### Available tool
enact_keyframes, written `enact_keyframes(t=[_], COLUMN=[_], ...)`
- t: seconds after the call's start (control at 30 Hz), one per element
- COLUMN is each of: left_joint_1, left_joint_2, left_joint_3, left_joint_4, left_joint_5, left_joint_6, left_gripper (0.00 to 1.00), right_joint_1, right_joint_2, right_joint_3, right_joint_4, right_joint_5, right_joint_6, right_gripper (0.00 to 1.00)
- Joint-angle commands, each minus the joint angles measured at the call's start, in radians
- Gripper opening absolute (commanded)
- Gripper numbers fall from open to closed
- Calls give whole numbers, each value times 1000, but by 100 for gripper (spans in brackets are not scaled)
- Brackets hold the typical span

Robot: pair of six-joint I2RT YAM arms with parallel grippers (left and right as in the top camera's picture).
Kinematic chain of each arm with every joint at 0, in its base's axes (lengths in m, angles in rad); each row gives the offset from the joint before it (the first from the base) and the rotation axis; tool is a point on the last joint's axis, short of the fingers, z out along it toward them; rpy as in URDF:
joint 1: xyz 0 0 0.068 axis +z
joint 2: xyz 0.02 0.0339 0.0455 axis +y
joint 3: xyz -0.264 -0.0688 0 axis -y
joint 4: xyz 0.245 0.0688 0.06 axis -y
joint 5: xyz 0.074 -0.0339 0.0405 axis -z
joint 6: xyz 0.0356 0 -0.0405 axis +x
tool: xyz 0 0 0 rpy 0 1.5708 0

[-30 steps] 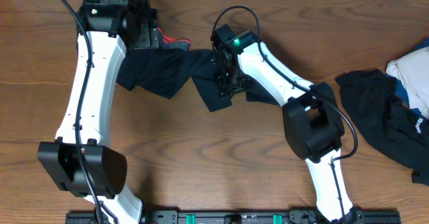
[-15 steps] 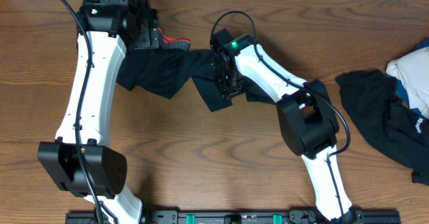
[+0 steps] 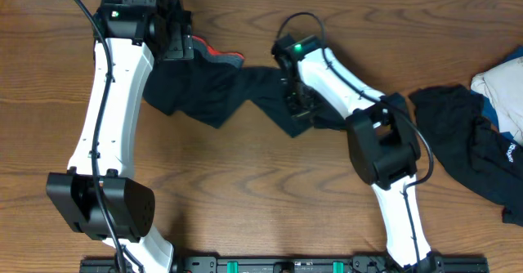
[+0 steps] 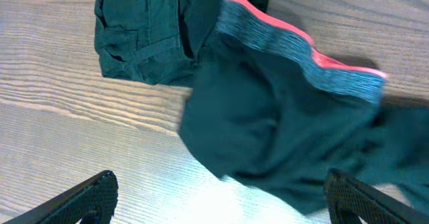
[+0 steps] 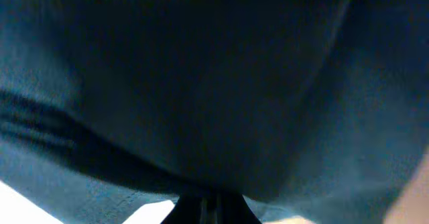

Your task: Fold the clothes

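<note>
Overhead: I've got the trousers (image 3: 204,93) stretched out on the counter (image 3: 245,199) between both arms, right pincer (image 3: 299,109) clamped near their middle. Left wrist: left pincer (image 4: 224,196) wide apart, above the coral band (image 4: 301,56). Right wrist: just dark fabric, pinched.

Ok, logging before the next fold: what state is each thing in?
black trousers: unfolded, rumpled on the table, coral band showing
left end effector: open, empty, above the trousers
right end effector: shut on the black trousers
clothes pile: unfolded, heaped at the table's right edge
</note>
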Motion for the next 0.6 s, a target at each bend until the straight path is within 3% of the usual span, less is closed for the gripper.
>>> enact_keyframes(t=[0.0, 0.3, 0.57], left_joint_1=[6, 6, 6], left_joint_2=[6, 6, 42], left_joint_3=[-3, -3, -3], left_joint_4=[-5, -6, -6], left_joint_5=[7, 15, 287], left_joint_6=[-9, -9, -3], left_gripper=[98, 98, 98], right_joint_1=[-57, -203, -251], right_joint_2=[4, 3, -1], right_joint_3=[10, 12, 13], right_joint_4=[-41, -105, -88], right_joint_5=[166, 399, 326], right_joint_6=[13, 26, 32], right_gripper=[1, 1, 1])
